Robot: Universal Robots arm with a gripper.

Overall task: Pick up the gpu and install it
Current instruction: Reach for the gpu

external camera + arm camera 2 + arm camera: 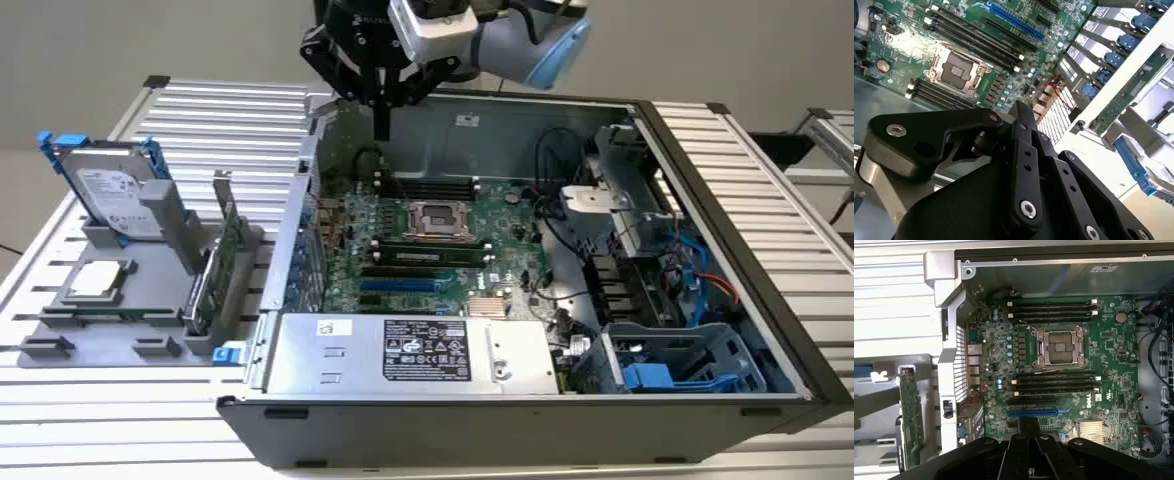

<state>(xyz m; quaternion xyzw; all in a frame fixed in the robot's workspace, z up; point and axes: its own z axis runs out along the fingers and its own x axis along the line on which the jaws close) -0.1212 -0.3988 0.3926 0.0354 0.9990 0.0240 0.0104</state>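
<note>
Standing on edge, the gpu sits in the grey plastic rack on the slatted metal worktop, just beside the open computer case. Thin green board, silver end bracket up. Not picked up yet. My end effector hangs empty over the motherboard, fingers pressed together, well apart from the card. Long blue slot bare; pickup and install both left.

Open computer case on a ribbed worktop.
In the exterior view, the green motherboard lies inside the case, with a bare CPU socket near its centre. The power supply sits along the near wall. At the exterior view's left, a hard drive with blue rails stands upright in a grey holder.
</note>
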